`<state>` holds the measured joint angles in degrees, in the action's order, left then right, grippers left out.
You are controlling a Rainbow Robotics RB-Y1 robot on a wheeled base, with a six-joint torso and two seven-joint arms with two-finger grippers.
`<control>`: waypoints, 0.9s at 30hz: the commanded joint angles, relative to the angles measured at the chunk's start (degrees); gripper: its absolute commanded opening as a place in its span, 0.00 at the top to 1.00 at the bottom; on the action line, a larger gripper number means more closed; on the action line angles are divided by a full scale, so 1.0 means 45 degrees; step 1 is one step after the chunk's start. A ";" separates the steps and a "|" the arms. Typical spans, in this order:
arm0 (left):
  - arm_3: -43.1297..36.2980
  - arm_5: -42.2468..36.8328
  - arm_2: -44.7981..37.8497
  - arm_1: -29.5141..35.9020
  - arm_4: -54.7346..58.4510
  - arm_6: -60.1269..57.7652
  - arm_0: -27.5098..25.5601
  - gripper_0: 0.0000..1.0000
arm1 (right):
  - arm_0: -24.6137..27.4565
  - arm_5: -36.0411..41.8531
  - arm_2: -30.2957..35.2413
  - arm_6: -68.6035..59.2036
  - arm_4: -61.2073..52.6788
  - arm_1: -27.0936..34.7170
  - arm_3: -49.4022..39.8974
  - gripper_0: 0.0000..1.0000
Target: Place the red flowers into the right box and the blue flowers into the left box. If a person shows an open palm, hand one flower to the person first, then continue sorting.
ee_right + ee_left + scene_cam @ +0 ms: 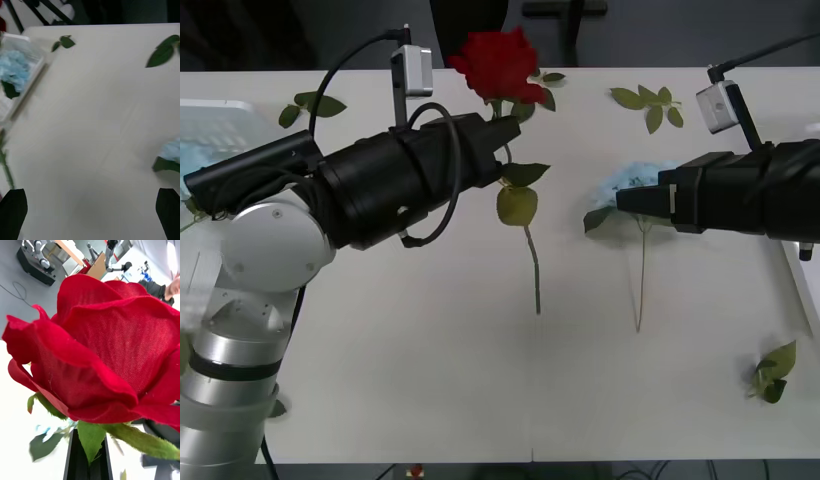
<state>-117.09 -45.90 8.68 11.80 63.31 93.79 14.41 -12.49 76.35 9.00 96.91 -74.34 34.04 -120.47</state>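
The left gripper (502, 128) is clamped on the red rose (500, 62) just under its bloom, holding it above the white table (430, 350) near the far edge. The bloom points away from the robot and the stem (532, 265) trails back toward it, so the long axis runs roughly far to near. In the left wrist view the bloom (101, 352) sits directly above the closed black fingers (88, 461).

To the right of the rose, a blue hydrangea (630, 180) lies on the table, head far, thin stem reaching toward the robot. The right gripper (625, 200) hovers at that head with its fingers (13, 210) spread apart and empty.

Left of the rose, the left box (220, 125) holds another blue hydrangea (15, 71). Loose leaf sprigs (650, 105) lie scattered on the table around the rose.
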 commanded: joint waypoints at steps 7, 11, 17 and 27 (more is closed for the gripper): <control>0.1039 0.0240 -0.0210 -0.1646 -0.0202 0.0837 0.1192 1.00 | -0.0155 0.1511 0.0246 0.0944 -0.1722 -0.0415 0.0288 0.00; 0.1273 0.0240 -0.0190 -0.1822 -0.0221 0.0876 0.1328 1.00 | -0.0155 0.1667 -0.0105 0.0729 -0.1683 -0.0610 0.0307 0.00; 0.1332 0.0240 -0.0054 -0.1822 -0.0163 0.0896 0.1348 1.00 | -0.0311 0.1061 -0.1062 0.0417 -0.1273 -0.0884 0.0288 0.00; 0.1332 0.0240 0.0083 -0.1841 -0.0084 0.0896 0.1348 1.00 | -0.0663 0.1042 -0.1707 0.0124 -0.0648 -0.1802 0.0288 0.00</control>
<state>-110.31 -45.35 8.68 3.89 62.44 95.90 19.09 -14.15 81.30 1.32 100.04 -77.56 26.60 -118.21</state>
